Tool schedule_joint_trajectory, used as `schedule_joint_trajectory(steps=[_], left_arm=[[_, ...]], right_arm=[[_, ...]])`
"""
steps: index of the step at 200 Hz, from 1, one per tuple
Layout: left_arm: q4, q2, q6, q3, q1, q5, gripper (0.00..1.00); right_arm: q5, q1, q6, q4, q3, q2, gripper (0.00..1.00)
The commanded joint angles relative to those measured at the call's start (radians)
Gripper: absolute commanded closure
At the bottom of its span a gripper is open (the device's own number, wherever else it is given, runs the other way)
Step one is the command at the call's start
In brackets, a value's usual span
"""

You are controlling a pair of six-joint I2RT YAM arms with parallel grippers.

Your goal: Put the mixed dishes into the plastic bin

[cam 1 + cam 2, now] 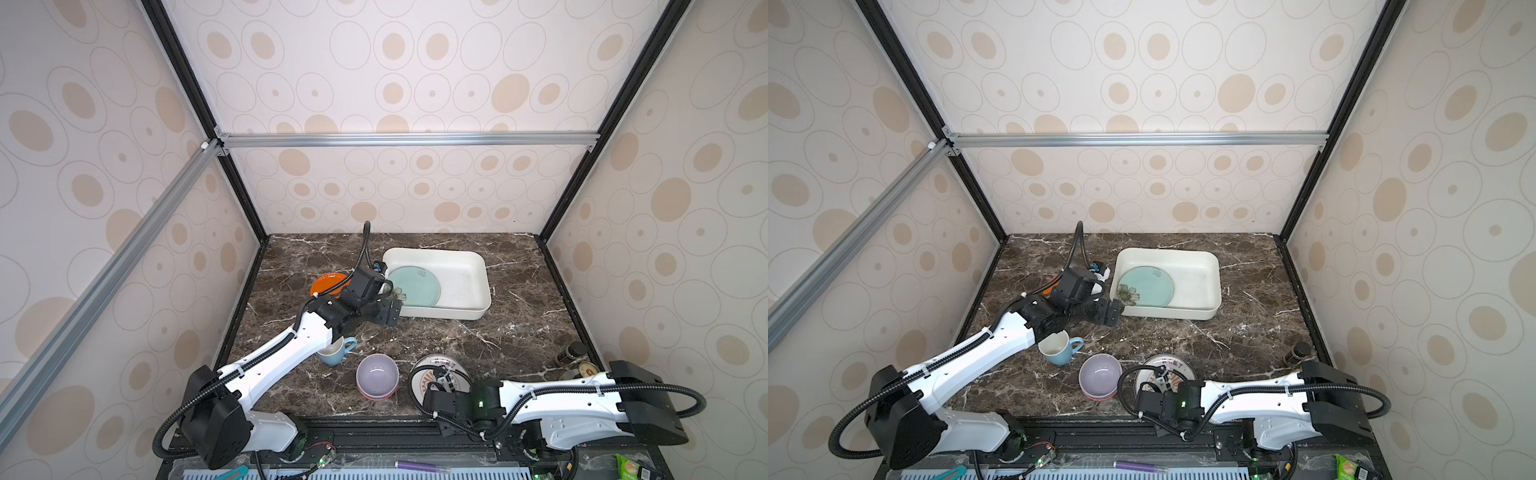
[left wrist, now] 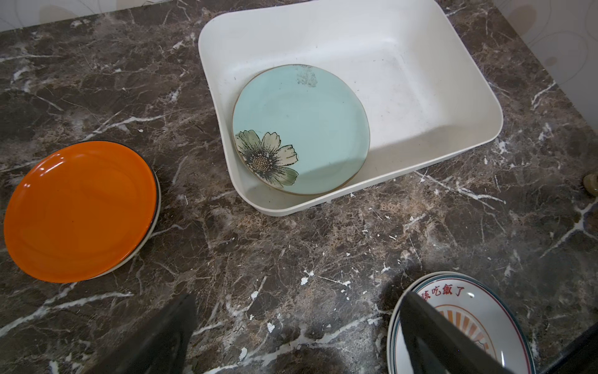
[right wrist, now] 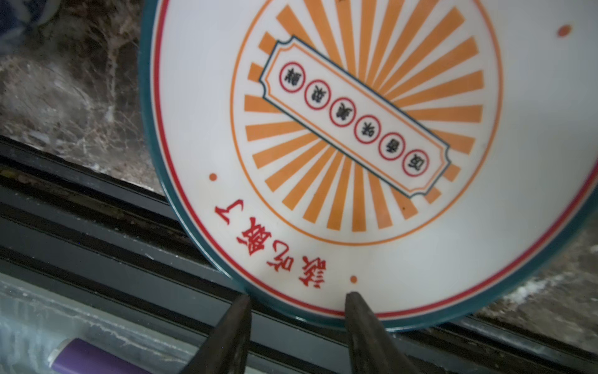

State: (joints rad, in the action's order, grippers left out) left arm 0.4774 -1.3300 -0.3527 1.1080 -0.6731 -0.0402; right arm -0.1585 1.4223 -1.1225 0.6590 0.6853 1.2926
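White sunburst plate (image 3: pixel 356 136) | rim straddled by right tool (image 3: pixel 297 294) | grip unclear

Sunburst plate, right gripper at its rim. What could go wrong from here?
1. The right gripper straddles only the rim of the sunburst plate, which sits on other plates by the front edge of the table; it could slip, or drag those along.
2. The left gripper hangs open by the near-left corner of the bin, on the likely route: arms may clash.
3. The flower plate fills the bin's left half; a drop onto it could chip both.
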Motion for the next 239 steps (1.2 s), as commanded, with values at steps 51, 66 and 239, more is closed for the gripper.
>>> schedule_joint_trajectory(steps=[51, 66, 239], left_arm=[[-0.026, 0.077, 0.018, -0.058, 0.032, 0.005, 0.01], [-0.028, 0.084, 0.021, -0.063, 0.034, 0.005, 0.01], [-0.042, 0.014, 0.042, -0.041, 0.056, 0.04, 0.01]], right_arm=[[-0.06, 0.011, -0.072, 0.038, 0.002, 0.017, 0.5], [-0.067, 0.011, -0.079, 0.053, 0.008, 0.018, 0.5], [0.007, -0.244, 0.122, -0.031, -0.049, 0.024, 0.48]])
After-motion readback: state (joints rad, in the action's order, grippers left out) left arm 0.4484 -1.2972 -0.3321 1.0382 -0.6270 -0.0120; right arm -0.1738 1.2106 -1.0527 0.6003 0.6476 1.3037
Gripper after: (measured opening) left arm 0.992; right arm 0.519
